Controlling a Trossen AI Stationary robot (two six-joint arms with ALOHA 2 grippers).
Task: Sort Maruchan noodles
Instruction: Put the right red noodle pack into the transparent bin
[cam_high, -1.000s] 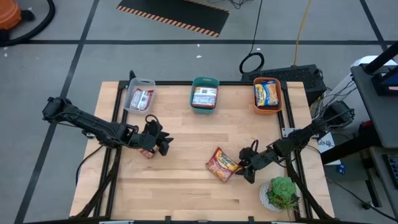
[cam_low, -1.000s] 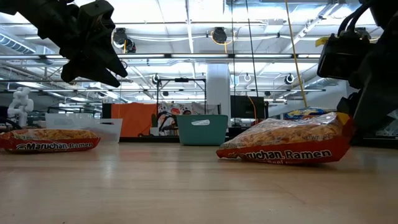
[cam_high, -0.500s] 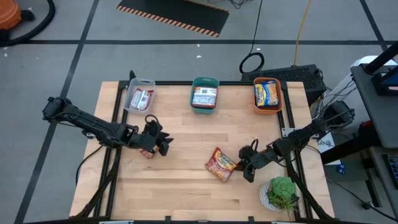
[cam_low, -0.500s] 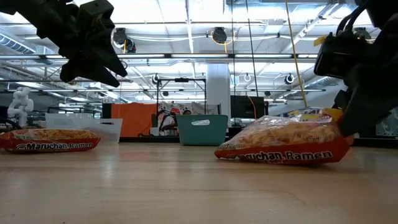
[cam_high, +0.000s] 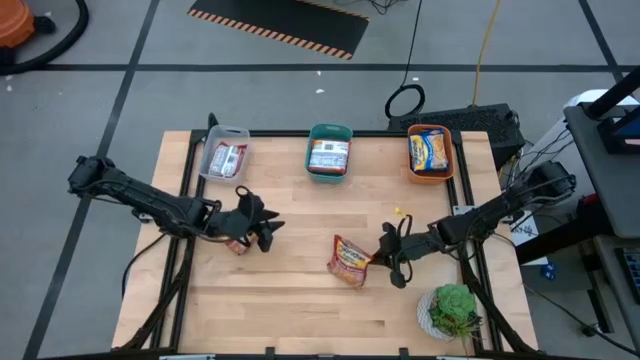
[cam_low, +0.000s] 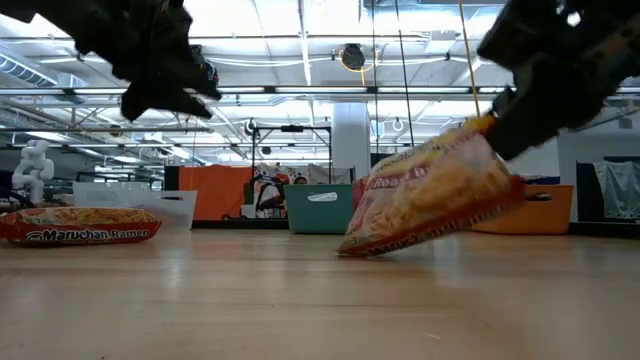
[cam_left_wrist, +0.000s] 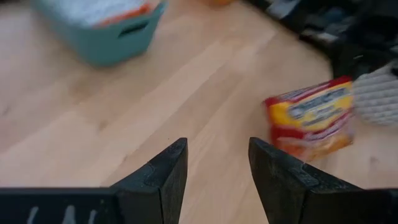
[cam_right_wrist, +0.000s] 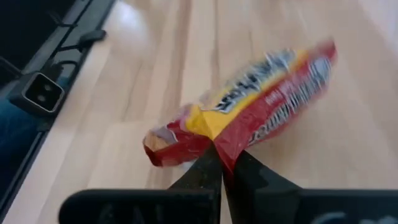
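Right gripper (cam_high: 378, 257) pinched shut on one side of a red packet (cam_high: 349, 262), near the worktop's (cam_high: 300, 210) right front, with the packet's long axis lying crosswise to the fingers. In the low view the packet (cam_low: 432, 200) hangs tilted, gripped side up, far corner low, at or just above the wood. In the right wrist view only a thin edge of wrapper (cam_right_wrist: 249, 106) sits between the fingers, so probably a light hold, liable to slip on a fast swing. Three bins along the far edge: clear bin (cam_high: 224, 152) at left with a red packet inside, teal bin (cam_high: 329, 150) in the middle, orange bin (cam_high: 430, 153) at right. Likely goal for a red wrapper the clear bin, well apart and diagonally across; open wood between, but the left arm on that side. Left gripper (cam_high: 262, 229) partly open, nothing held, hovering beside a second red packet (cam_high: 236, 243) lying flat just behind it, nearer to that one than the right arm. Potted plant (cam_high: 455, 310) close by the right arm at the front corner, to be cleared on the lift.
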